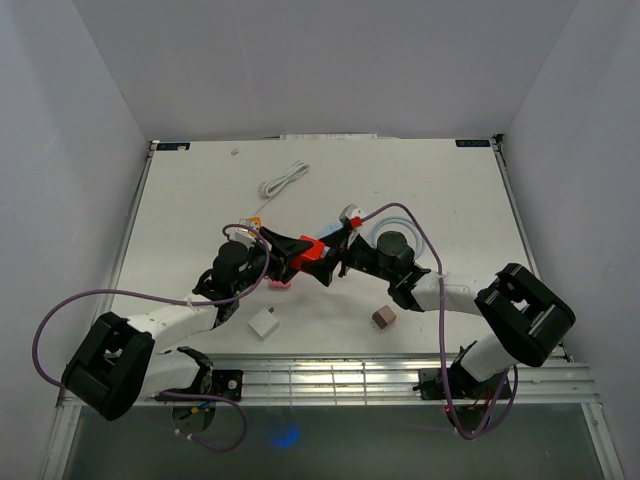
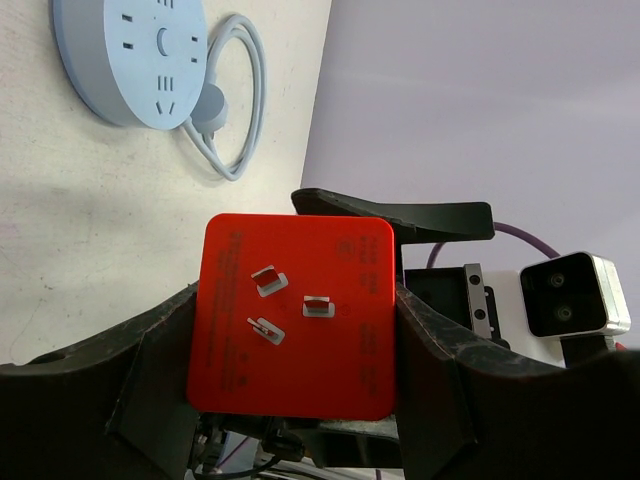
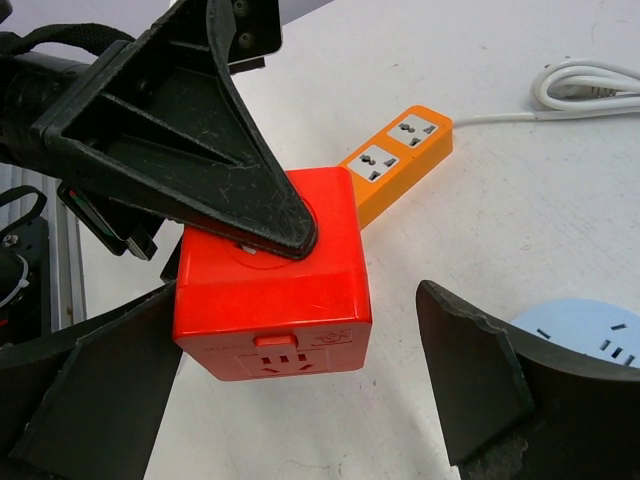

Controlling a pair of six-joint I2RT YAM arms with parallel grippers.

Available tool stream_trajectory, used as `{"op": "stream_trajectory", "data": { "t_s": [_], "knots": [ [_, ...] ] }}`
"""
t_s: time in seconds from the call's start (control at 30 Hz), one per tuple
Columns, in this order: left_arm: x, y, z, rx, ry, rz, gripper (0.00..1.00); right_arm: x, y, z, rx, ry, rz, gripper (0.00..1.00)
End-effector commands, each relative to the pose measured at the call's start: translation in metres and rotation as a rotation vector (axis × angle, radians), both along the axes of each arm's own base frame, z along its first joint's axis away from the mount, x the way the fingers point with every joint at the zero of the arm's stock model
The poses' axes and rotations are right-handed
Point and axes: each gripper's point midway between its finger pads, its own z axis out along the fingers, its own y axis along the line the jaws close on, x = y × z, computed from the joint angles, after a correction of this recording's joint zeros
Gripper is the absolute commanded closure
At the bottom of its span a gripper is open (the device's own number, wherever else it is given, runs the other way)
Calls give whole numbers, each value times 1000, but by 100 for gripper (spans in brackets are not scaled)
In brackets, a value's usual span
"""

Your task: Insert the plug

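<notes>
Nearest the arm bases, a white cube (image 1: 264, 324) and a brown block (image 1: 384, 318) sit on the counter (image 1: 450, 200), well apart, both clear of the arms.

Further in, both arms meet at mid-counter. The L fingers (image 2: 150, 370) are clamped on the plug (image 2: 340, 370), a red cube w/ three metal prongs on the face turned toward the L wrist cam. One finger presses each side. From the R wrist cam, one L finger lies across the plug's top, and the face toward that cam shows a socket. The plug is held clear of the counter.

The R fingers (image 3: 470, 370) stand wide, one each side of the plug, holding nothing. The finger on the view's left is right beside the plug, and the other stands apart w/ bare counter btwn.

A small pink item (image 1: 283, 284) shows just beside the L arm, partly hidden.

Beyond the plug lies an orange strip (image 3: 400, 150) w/ two sockets visible, its near end hidden behind the plug. A round pale-blue strip (image 2: 130, 55) lies flat near the R fingers, its cord looped beside it.

Farthest back, a white cable (image 1: 283, 180) lies coiled, well apart from the arms.
</notes>
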Motion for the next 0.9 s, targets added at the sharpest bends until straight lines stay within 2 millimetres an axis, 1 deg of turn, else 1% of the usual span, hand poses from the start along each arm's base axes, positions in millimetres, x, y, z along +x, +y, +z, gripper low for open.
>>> {"op": "stream_trajectory", "data": {
  "t_s": [0.0, 0.13, 0.37, 0.53, 0.63, 0.67, 0.7, 0.73, 0.77, 0.8, 0.87],
  "knots": [
    [1, -4, 32, -59, -70, -7, 100, -2, 8, 11, 47, -26, 37, 4],
    [1, -5, 33, -63, -66, -14, 100, -3, 11, 13, 55, -25, 51, 4],
    [1, -6, 33, -64, -61, -20, 100, -5, 13, 15, 71, -25, 63, 13],
    [0, -6, 27, -57, -49, -18, 100, -5, 13, 21, 82, -35, 67, 14],
    [-1, -6, 24, -55, -38, -19, 100, -7, 16, 21, 79, -33, 82, 30],
    [-1, -5, 23, -53, -40, -18, 100, -6, 16, 22, 79, -33, 83, 37],
    [-1, -5, 23, -53, -40, -18, 100, -7, 16, 22, 80, -34, 85, 38],
    [0, -5, 23, -45, -50, -14, 88, -7, 15, 22, 79, -33, 82, 41],
    [0, -5, 23, -45, -50, -14, 79, -7, 15, 22, 79, -33, 82, 41],
    [1, -3, 24, -31, -70, -7, 70, -7, 15, 23, 79, -34, 82, 43],
    [2, 0, 25, -20, -90, 9, 54, -7, 13, 23, 73, -35, 76, 46]
  ]
}}
